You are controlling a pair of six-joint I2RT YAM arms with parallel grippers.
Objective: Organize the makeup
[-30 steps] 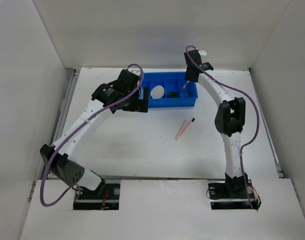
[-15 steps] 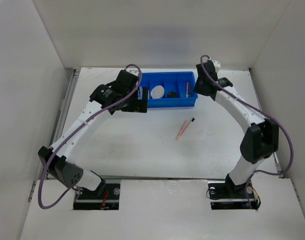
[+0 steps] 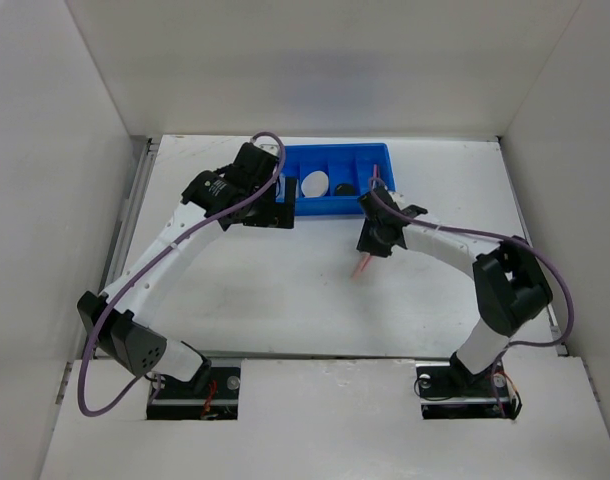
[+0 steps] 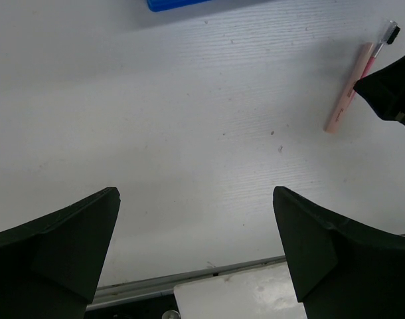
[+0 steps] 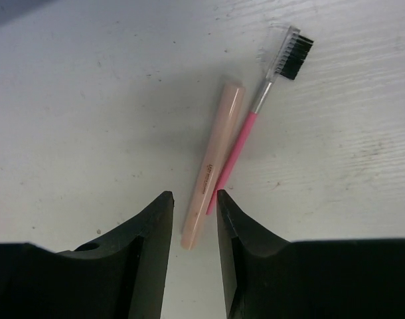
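A peach-pink pencil (image 5: 212, 166) and a pink-handled brow brush (image 5: 245, 133) with a dark bristle head lie side by side on the white table. In the top view, the pencil (image 3: 362, 266) shows just below my right gripper (image 3: 375, 240). My right gripper (image 5: 194, 196) is low over them, jaws narrowly open on either side of the pencil's near end, not clamping it. The blue tray (image 3: 357, 205) holds a round white puff (image 3: 313, 184) and a round black compact (image 3: 342, 188). My left gripper (image 3: 273, 214) is open and empty beside the tray's left end.
The left wrist view shows my left gripper (image 4: 194, 193), the pencil (image 4: 347, 96), the right gripper's black body (image 4: 392, 86) and the tray's edge (image 4: 179, 4). White walls enclose the table on three sides. The table's near edge (image 4: 222, 269) lies below the left fingers.
My right arm has swung from the tray's right end down and left onto the table, and now sits over the pencil and brush. The left arm has not moved.
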